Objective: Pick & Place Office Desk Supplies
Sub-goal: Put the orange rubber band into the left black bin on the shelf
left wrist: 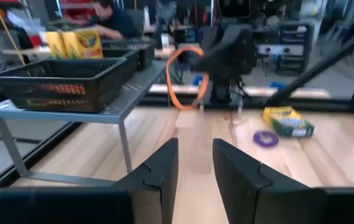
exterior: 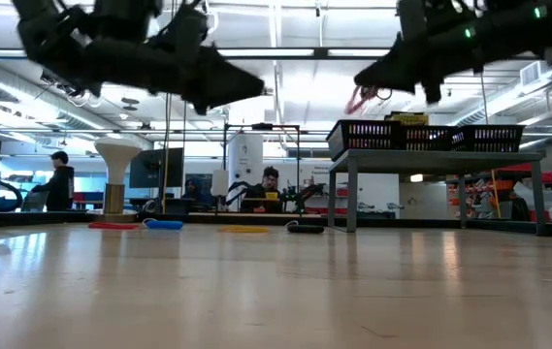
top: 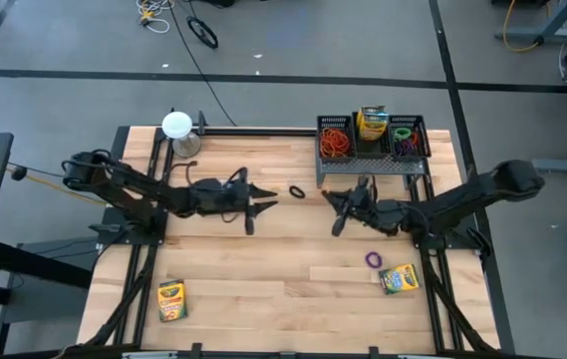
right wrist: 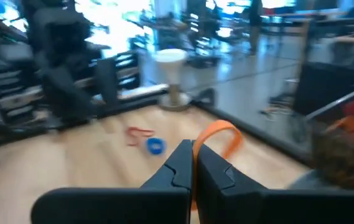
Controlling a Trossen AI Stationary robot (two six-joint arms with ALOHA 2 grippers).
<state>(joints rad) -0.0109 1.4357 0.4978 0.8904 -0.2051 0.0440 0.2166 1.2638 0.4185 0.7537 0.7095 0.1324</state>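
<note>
table [top: 263,259]: pale planked wood, smooth | rack [top: 403,150]: black wire mesh

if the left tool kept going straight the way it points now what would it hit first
Probably the right tool with the orange rubber band pinched in it; the two face each other over the table. Depth is unclear.

Crayon boxes: three [top: 171,299] [top: 399,278] [top: 372,123]. Loose table bands: two, purple [top: 373,259], black [top: 297,190].

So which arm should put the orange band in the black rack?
The right one, probably. Its tool is shut on the orange rubber band and sits beside the rack. The left tool is open, empty, and farther away.
</note>
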